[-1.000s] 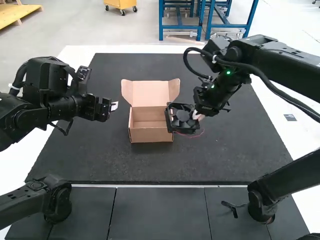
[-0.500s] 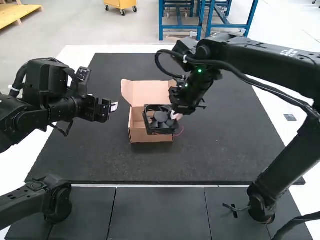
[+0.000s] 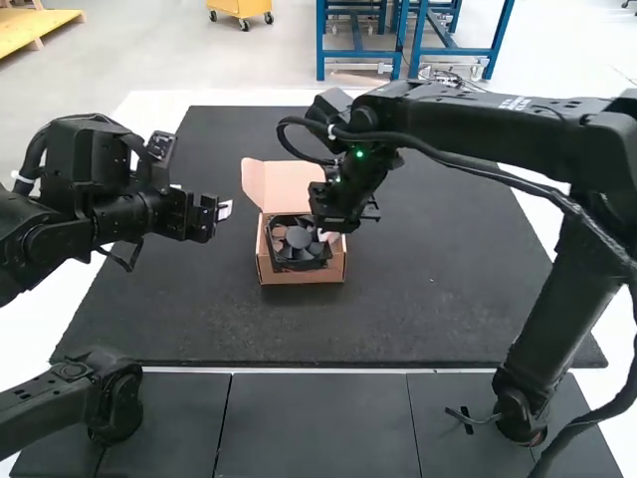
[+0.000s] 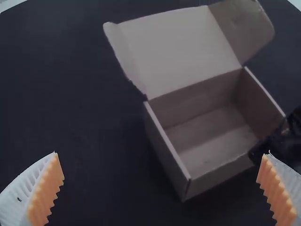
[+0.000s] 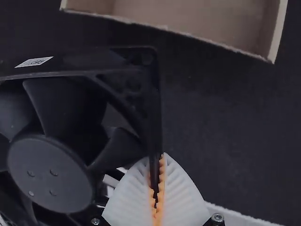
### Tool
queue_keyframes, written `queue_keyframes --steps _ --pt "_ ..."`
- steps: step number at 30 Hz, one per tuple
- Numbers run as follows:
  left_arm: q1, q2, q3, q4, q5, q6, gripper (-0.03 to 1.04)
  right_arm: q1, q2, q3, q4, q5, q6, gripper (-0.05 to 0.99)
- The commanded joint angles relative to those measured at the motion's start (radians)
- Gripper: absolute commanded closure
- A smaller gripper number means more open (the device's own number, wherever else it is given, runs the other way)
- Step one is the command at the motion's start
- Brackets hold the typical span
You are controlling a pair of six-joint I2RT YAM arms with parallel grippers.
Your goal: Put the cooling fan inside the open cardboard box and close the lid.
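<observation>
Since the right gripper (image 3: 324, 227), clamped on the cooling fan (image 3: 299, 242) by its frame, has moved from 3 o'clock of the cardboard box (image 3: 299, 269) to above its opening, I judge lowering comes next; the left gripper (image 3: 211, 213) hangs wide open at 9 o'clock.

A speckled black mat (image 3: 448, 299) lay spread across a white table (image 3: 30, 334), with dark panels (image 3: 318, 418) lining the near edge

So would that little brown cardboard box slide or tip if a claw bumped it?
Probably slide: the small brown cardboard box looks thin-walled and empty, so likely light. The rough black mat may grip it somewhat. Its raised lid flap could flex rather than stay stiff.
</observation>
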Motion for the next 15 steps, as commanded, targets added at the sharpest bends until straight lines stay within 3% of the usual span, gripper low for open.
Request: queue_keyframes --steps 1,9,15 --pt "0.009 -0.021 0.002 0.007 -0.009 0.013 0.04 0.007 0.019 0.054 0.017 0.014 0.057 0.95" --pt "0.01 -0.025 0.002 0.011 -0.009 0.013 0.04 0.003 0.097 0.117 0.022 0.019 0.107 0.95" --pt "0.01 -0.025 0.002 0.016 -0.009 0.013 0.04 -0.014 0.141 0.145 0.025 0.06 0.107 0.95"
